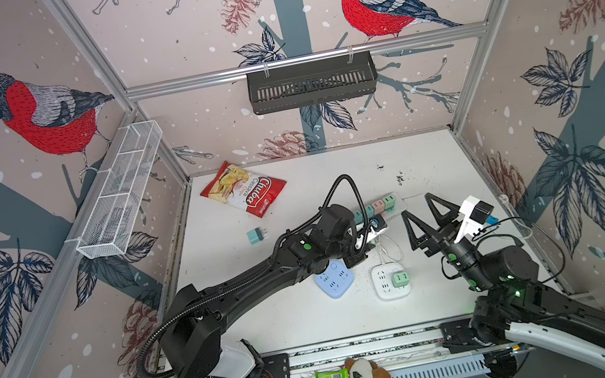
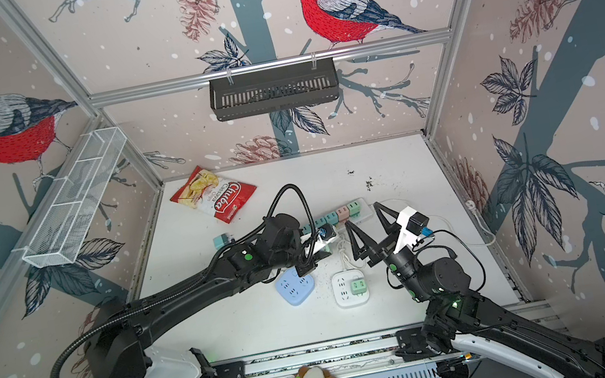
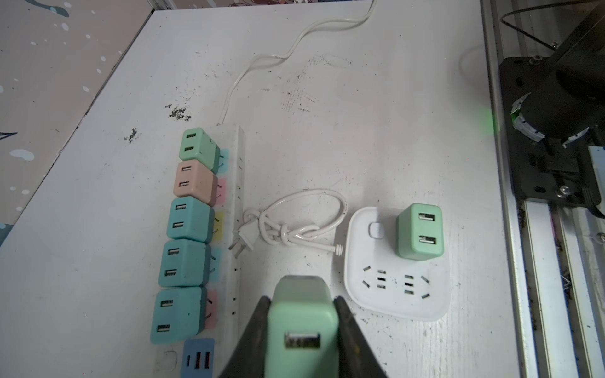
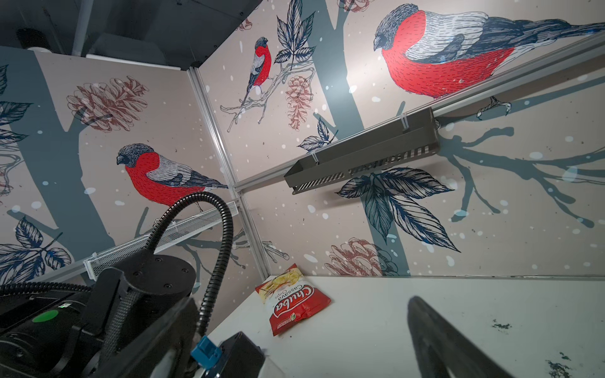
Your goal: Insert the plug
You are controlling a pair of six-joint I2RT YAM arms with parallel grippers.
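In the left wrist view my left gripper (image 3: 302,306) is shut on a mint-green plug (image 3: 301,327), its USB port facing the camera. It hangs above the table between a long white power strip (image 3: 238,183), which carries several coloured plugs, and a square white socket (image 3: 393,296) with another green plug (image 3: 420,234) in it. In both top views the left wrist (image 1: 341,229) hides the held plug. A blue square socket (image 1: 334,283) lies under that arm. My right gripper (image 1: 417,205) is raised and open, with nothing between its fingers (image 4: 435,340).
A knotted white cord (image 3: 294,225) lies between the strip and the white socket. A loose teal plug (image 1: 257,236) and a red chip bag (image 1: 244,189) lie at the back left. A black basket (image 1: 311,83) and a wire basket (image 1: 120,188) hang on the walls.
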